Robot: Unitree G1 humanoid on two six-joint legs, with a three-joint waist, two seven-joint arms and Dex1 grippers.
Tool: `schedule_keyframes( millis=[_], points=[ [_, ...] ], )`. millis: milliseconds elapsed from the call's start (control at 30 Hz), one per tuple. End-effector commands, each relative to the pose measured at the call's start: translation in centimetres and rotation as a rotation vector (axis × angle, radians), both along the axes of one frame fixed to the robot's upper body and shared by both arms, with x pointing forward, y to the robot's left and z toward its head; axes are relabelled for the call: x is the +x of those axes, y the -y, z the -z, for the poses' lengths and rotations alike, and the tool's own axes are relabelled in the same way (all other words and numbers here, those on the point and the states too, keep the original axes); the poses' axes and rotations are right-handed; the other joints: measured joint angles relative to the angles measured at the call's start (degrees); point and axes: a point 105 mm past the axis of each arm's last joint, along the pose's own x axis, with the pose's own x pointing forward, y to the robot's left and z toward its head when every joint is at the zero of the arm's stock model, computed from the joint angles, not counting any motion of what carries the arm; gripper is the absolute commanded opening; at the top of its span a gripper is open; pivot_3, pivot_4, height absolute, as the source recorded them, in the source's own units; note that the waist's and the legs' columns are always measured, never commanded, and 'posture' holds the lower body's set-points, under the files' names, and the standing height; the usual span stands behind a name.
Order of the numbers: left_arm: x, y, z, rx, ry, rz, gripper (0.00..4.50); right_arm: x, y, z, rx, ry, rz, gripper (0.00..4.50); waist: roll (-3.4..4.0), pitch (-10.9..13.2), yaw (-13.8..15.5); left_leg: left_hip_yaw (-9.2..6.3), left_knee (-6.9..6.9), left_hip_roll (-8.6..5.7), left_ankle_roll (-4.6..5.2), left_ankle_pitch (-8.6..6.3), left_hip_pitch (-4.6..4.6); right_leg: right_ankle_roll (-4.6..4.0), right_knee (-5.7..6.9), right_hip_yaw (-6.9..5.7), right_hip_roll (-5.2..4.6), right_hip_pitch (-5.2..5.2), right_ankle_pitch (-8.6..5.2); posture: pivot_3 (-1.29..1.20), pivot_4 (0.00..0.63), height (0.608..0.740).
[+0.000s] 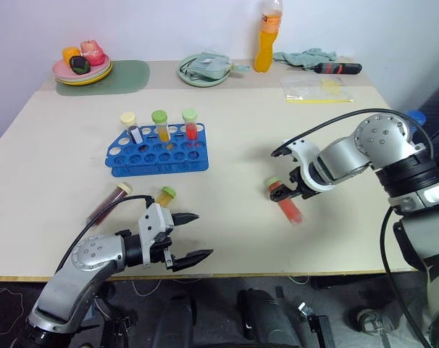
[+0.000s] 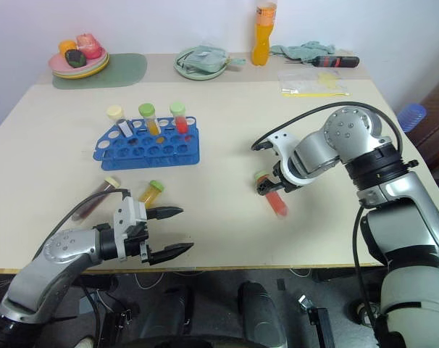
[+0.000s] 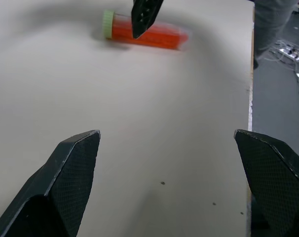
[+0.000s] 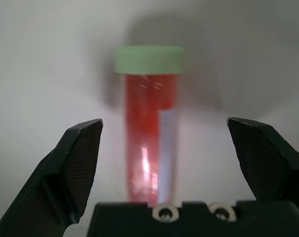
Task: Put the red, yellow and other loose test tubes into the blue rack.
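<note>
Back edge of the table (image 1: 227, 239), left to right: a green mat (image 1: 125, 76) carrying stacked plates (image 1: 82, 72) of toy food, a green dish (image 1: 203, 70) holding a crumpled cloth, an orange bottle (image 1: 266, 40), a second cloth (image 1: 306, 56), a screwdriver (image 1: 339, 68) and a clear bag (image 1: 317, 88). None of these lies between the grippers and the tubes. The table is pale beige, set against a white wall; cables trail on the floor past its near edge.

The blue rack (image 1: 158, 151) stands left of centre. 3 capped tubes stand upright in its back row: 1 cream-capped (image 1: 130, 125), 1 green-capped with yellow fill (image 1: 161, 125), 1 green-capped with red fill (image 1: 190, 123). The other holes are open.

3 tubes lie loose. A dark red tube (image 1: 109, 201) and a yellow tube (image 1: 166, 194) rest on the table near the front of the rack, just beyond the left gripper (image 1: 193, 236), whose jaws stand wide apart and hold nothing. A red tube (image 1: 286, 201) with a green cap lies to the right, well apart from the rack. The right gripper (image 2: 269, 185) points down over it; in the right wrist view the tube (image 4: 149, 128) lies between the fingers (image 4: 73, 163), which are spread on either side without touching it.
</note>
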Motion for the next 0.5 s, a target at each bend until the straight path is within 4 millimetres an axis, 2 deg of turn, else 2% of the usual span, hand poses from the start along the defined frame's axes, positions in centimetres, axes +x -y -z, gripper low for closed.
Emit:
schedule_keyframes(
  millis=[33,167,200,367,500],
  points=[
    [-0.1,0.3,-0.8,-0.008,0.039,0.006,4.5,0.3,-0.8,-0.9,-0.002,0.021,-0.01,3.23,0.0,0.0,0.0,0.0,0.0,0.0,0.0,0.0,-0.02,0.0,0.0,0.0,0.0,-0.01,0.0,0.0,0.15,0.74],
    [0.1,0.1,-0.9,-0.006,0.044,-0.004,4.5,0.4,-0.8,-0.6,-0.019,0.024,0.012,1.14,0.01,0.0,0.0,-0.01,0.05,0.0,0.0,0.0,-0.21,0.01,0.03,-0.01,0.01,-0.19,0.0,0.0,0.15,0.74],
    [0.3,0.0,-1.0,-0.006,0.047,-0.013,4.5,0.6,-1.0,-0.9,-0.009,0.041,0.014,0.83,0.01,0.0,0.0,-0.01,0.08,0.0,0.0,0.0,-0.26,0.01,0.06,-0.01,0.0,-0.24,0.01,0.0,0.15,0.74],
    [1.0,-1.2,-1.6,-0.033,0.055,-0.077,4.5,1.3,-2.2,-3.3,0.098,0.153,0.035,0.83,0.02,0.0,0.0,-0.03,0.13,0.0,0.01,0.01,-0.43,0.01,0.15,-0.01,0.03,-0.45,0.01,0.0,0.15,0.74],
    [2.0,-3.2,-2.7,-0.076,0.078,-0.201,4.5,1.7,-5.4,-7.6,0.269,0.433,-0.044,0.83,0.05,0.0,-0.1,-0.06,0.12,0.03,0.01,0.01,-0.48,0.01,0.14,-0.03,0.07,-0.5,0.01,0.0,0.15,0.74]
  ],
)
